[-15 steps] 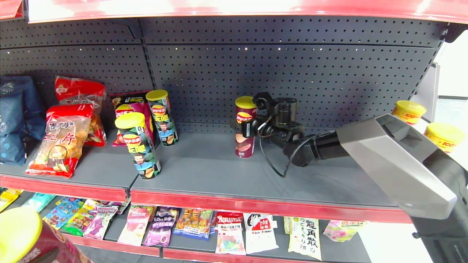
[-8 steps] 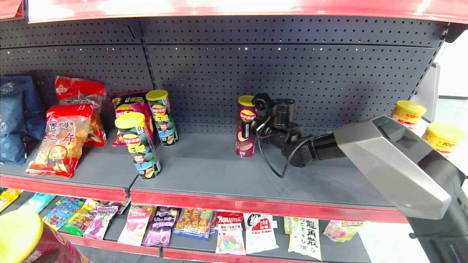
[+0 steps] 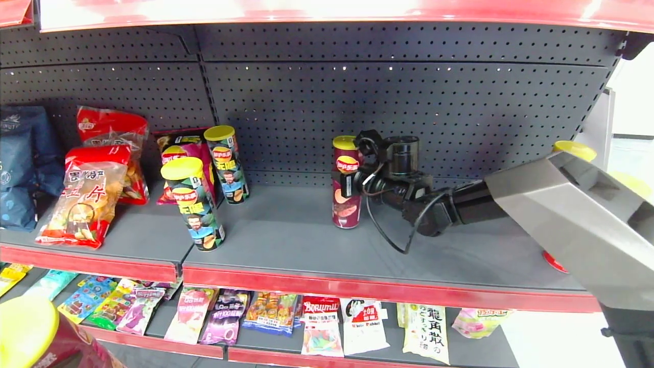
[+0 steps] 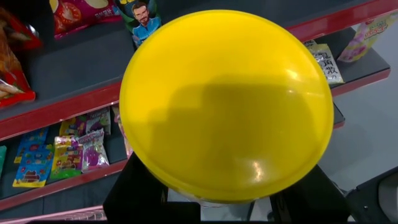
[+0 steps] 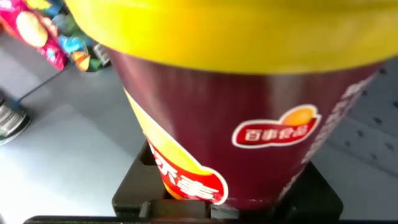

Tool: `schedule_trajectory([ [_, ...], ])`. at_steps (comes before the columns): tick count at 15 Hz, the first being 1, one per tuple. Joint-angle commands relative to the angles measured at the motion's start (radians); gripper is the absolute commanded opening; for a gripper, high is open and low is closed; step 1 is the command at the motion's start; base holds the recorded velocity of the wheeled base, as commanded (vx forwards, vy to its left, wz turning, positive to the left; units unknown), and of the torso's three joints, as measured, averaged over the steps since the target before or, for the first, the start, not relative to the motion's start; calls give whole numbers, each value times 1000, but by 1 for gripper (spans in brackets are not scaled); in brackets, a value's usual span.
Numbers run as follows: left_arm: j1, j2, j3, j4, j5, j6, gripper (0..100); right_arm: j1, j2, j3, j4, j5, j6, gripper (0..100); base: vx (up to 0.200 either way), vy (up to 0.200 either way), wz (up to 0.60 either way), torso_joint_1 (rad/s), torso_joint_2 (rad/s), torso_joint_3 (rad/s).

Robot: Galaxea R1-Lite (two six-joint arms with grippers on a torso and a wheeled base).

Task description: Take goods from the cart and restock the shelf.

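On the middle shelf [image 3: 286, 240], the right claw [image 3: 351, 183] is clamped around the maroon can [image 3: 346, 207]. It's upright, well apart from the green cans [image 3: 196, 204], can't tell if its base touches down. The left claw [image 4: 221, 202] is gripping a second can [image 4: 224, 106], yellow lid up.

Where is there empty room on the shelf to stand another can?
Bare shelf lies between the green cans and the maroon can in the right gripper, and along the red front edge. The left end is crowded with snack bags.
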Motion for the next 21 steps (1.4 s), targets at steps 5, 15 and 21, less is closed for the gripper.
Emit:
schedule_trajectory([
  [5, 0, 1, 11, -2, 0, -4, 0, 23, -201, 307, -148, -38, -12, 0, 0, 0, 0, 0, 0, 0],
  [15, 0, -13, 1, -5, 0, -8, 0, 125, -260, 528, -288, -102, -35, 0, 0, 0, 0, 0, 0, 0],
  [21, 0, -23, -1, -5, 0, -8, 0, 126, -221, 575, -398, -122, -69, 0, 0, 0, 0, 0, 0, 0],
])
